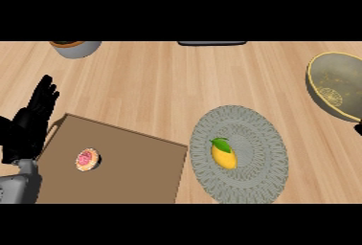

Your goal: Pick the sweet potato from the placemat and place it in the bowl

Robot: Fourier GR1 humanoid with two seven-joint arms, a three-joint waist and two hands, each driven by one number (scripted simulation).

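Resting at the left edge of the frame, the left hand (32, 122) is standing open with its fingers straight and pointing up, holding nothing, above its grey forearm (20, 187) in the lower left corner. Just right of it, a brown board (134, 167) is lying on the wooden counter (155, 91), carrying a small round pink-topped pastry (87, 159) near its left side. Further right, a round grey placemat (244, 124) is sitting in the lower middle of the frame, and a yellow, green-tipped item (223, 154), the only thing there and more like a mango than a sweet potato, is lying on it left of its centre. At the upper right edge, well apart from the placemat, a yellow-rimmed bowl (332, 76) is sitting partly cut off. A dark sliver (358, 128) is showing at the right edge below the bowl; whether it is the right hand I cannot tell. A grey pot (76, 49) is sitting at the upper left and a dark flat thing (212, 43) at the top middle.
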